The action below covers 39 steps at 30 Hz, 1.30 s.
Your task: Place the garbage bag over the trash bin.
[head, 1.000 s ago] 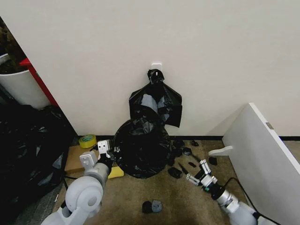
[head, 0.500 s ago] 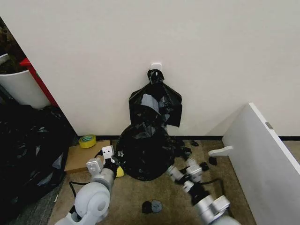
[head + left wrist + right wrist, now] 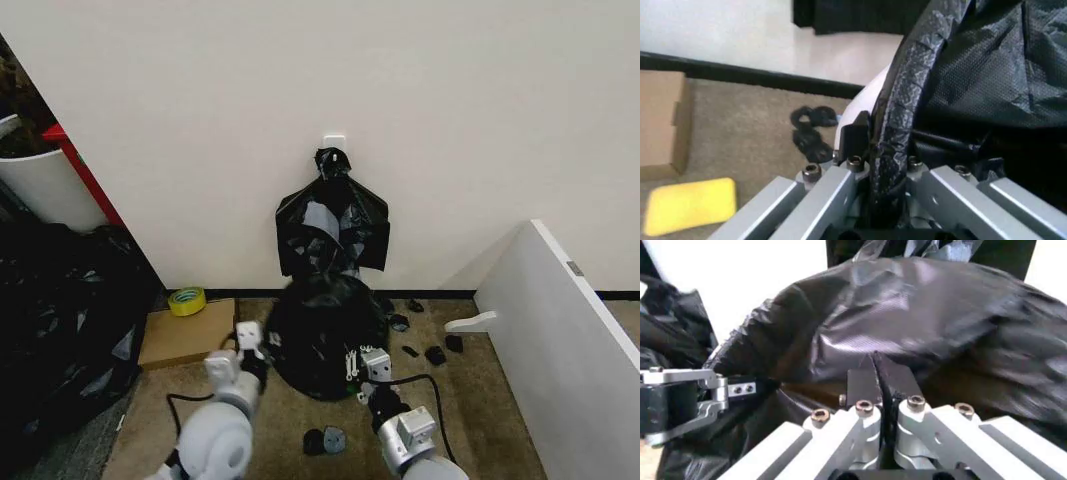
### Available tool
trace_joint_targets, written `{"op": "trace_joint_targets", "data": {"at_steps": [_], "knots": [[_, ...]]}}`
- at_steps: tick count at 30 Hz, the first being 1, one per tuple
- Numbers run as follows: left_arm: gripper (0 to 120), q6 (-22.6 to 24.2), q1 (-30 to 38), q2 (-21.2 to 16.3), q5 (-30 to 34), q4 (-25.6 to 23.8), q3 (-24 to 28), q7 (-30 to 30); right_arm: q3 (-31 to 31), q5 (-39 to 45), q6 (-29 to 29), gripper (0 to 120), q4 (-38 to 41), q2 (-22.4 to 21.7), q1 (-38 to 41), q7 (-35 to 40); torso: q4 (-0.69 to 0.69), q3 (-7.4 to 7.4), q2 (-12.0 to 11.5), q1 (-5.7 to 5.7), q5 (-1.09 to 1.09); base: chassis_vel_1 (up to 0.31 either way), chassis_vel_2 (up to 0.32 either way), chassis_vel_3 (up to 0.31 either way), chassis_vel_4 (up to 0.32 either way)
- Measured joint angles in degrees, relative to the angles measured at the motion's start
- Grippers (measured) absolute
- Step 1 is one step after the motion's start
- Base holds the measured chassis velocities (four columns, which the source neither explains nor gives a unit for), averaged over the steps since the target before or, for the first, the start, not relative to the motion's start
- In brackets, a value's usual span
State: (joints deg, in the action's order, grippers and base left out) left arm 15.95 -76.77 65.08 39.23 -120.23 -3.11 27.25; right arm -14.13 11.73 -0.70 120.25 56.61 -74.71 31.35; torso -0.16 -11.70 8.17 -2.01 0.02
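Brown carpet floor (image 3: 280,430). Cardboard box (image 3: 185,335) at 9 o'clock, yellow tape roll (image 3: 187,300) on it; garbage bag (image 3: 325,335) centre; black scraps (image 3: 325,440) at 6.

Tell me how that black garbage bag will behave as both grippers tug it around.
The garbage bag looks floppy: it billows and creases between the left gripper and right gripper, so it probably sags wherever unheld. Its glossy sheen suggests a slippery film. It seems light and thin, so it may tear if stretched hard.

Even, soft room light; both wrist views blurred close up.
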Motion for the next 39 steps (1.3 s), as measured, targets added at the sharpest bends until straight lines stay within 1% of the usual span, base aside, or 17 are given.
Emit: {"op": "trace_joint_targets", "data": {"at_steps": [2,4,6,10,14,15,19,21,25,29,33,39], "knots": [[0,-0.4,0.2,0.3,-0.5,0.6,0.9,-0.2,-0.5,-2.3,-0.9,0,-1.4,0.8,0.6,0.1,0.01,0.0,0.0,0.0,0.01,0.0,0.0,0.0,0.0],[0,-0.8,0.2,0.5,-1.0,1.1,1.3,-0.4,-1.2,-3.5,-3.1,0,-2.5,1.2,1.5,1.2,0.02,0.0,0.0,0.0,0.01,0.0,0.0,0.0,0.0],[0,-1.3,0.2,0.5,-1.4,1.3,1.4,-0.8,-1.9,-3.4,-5.4,0,-3.0,1.2,2.4,2.5,0.01,0.0,0.0,0.0,0.01,0.0,0.0,0.0,0.0],[0,-2.0,0.1,0.2,-2.0,1.4,1.5,-1.3,-2.4,-2.1,-7.1,0,-3.8,1.2,4.0,3.5,0.01,0.0,0.0,0.0,0.01,0.0,0.0,0.0,0.0],[0,-2.8,-0.3,0.1,-3.4,1.4,1.9,-1.9,-3.4,1.1,-10.3,0,-5.0,1.7,8.0,5.4,0.01,0.0,0.0,0.0,0.01,0.0,0.0,0.0,0.0],[0,-2.8,-0.3,0.1,-3.4,1.4,1.9,-1.9,-3.4,1.1,-10.3,0,-5.0,1.7,8.0,5.4,0.01,0.0,0.0,0.0,0.01,0.0,0.0,0.0,0.0],[0,-3.5,-0.7,-0.1,-4.6,1.2,2.4,-2.3,-5.2,6.3,-14.7,0,-6.1,1.8,12.3,8.2,0.02,0.0,0.0,0.0,0.01,0.0,0.0,0.0,0.0],[0,-3.5,-0.7,-0.2,-4.7,1.2,2.4,-2.3,-5.3,6.9,-15.0,0,-6.2,1.8,12.7,8.4,0.02,0.0,0.0,0.0,0.0,0.0,0.0,0.0,0.0],[0,-4.9,-1.0,-0.9,-6.6,1.0,3.0,-3.0,-7.1,13.4,-18.8,0,-7.7,1.5,16.8,10.7,0.02,0.0,0.0,0.0,0.01,0.0,0.0,0.0,0.0],[0,-5.8,-1.3,-1.2,-8.0,0.9,3.3,-3.4,-7.9,14.4,-19.6,0,-9.1,1.5,18.7,11.2,0.02,0.0,0.0,0.0,0.0,0.0,0.0,0.0,0.0],[0,-7.4,-2.0,-1.6,-10.6,0.9,3.4,-4.1,-8.3,13.4,-19.6,0,-12.6,2.1,21.1,10.9,0.01,0.0,0.0,0.0,0.0,0.0,0.0,0.0,0.0],[0,-9.4,-2.6,-2.0,-13.6,1.3,3.5,-5.0,-8.5,13.5,-19.6,0,-15.9,2.8,23.4,10.8,0.01,0.0,0.0,0.0,0.01,0.0,0.0,0.0,0.0]]}}
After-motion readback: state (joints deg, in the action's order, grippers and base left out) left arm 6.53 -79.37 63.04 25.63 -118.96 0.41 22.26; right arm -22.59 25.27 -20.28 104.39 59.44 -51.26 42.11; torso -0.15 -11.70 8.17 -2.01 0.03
